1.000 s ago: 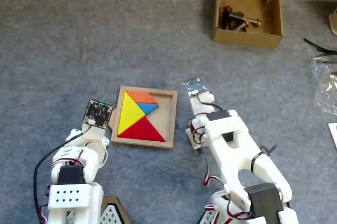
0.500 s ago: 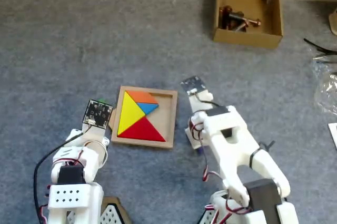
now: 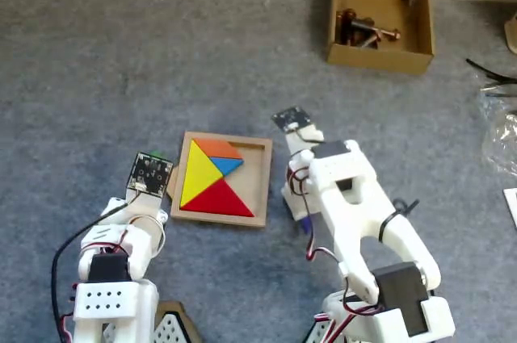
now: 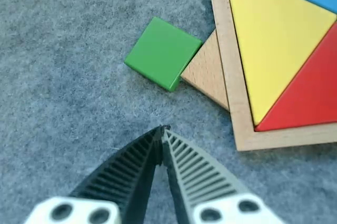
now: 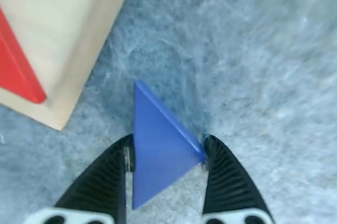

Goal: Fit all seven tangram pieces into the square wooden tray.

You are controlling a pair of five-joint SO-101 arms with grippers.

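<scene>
Held the blue triangle (image 5: 155,139) clamped in the right gripper (image 5: 167,146), just beside the tray (image 5: 79,29) corner. Swung forward a little within the last second, baring a blue tip under the arm; probably began the carry. Kept the left gripper (image 4: 161,132) pinched together, empty, unmoved near the green square (image 4: 163,52).
</scene>
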